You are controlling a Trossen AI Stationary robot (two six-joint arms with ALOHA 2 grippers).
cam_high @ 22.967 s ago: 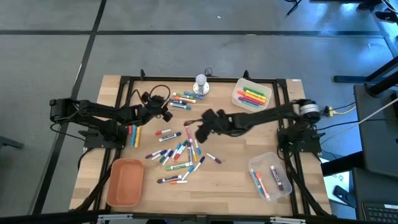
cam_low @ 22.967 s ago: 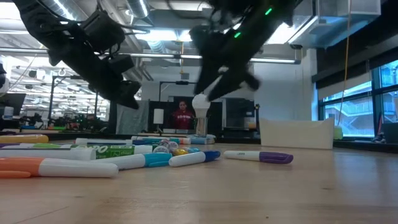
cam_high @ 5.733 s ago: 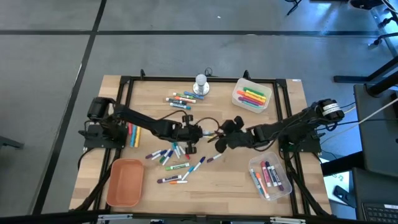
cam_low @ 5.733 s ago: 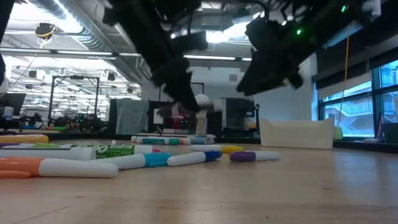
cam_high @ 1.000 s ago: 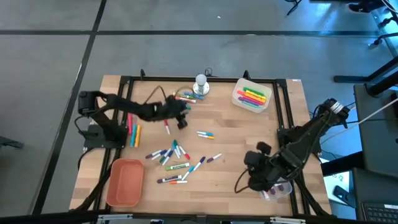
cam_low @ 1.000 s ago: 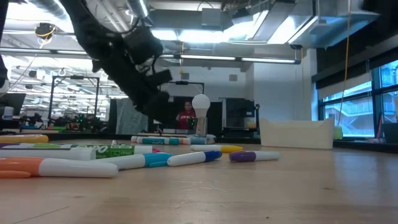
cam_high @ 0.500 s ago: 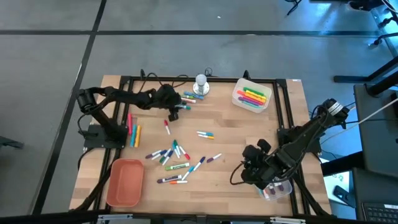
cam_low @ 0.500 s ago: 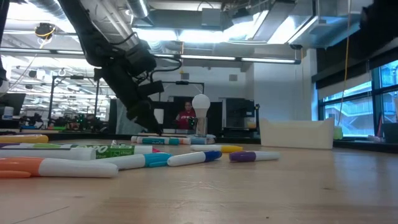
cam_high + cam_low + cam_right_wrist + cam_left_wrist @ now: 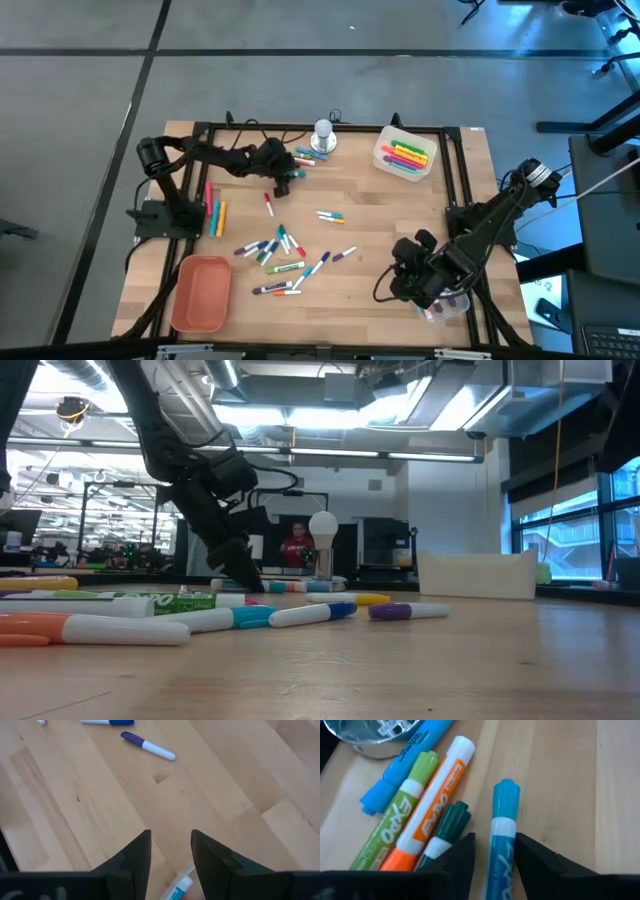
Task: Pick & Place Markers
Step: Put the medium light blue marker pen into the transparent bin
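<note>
Left wrist view showed a white-barrelled marker with a smooth light-blue cap point(image 9: 501, 845) lying between my parted left claw point(image 9: 493, 852) fingers, not yet pinched, beside green, orange and teal capped pens near the table's far edge. More slim plastic markers point(image 9: 281, 250) lay scattered mid-table on the pale wood-plank tabletop point(image 9: 370, 220). My right claw point(image 9: 170, 851) hung partly spread, empty, by the clear plastic tub point(image 9: 455, 305). Beyond stood a bright open workshop with ceiling ducts.
</note>
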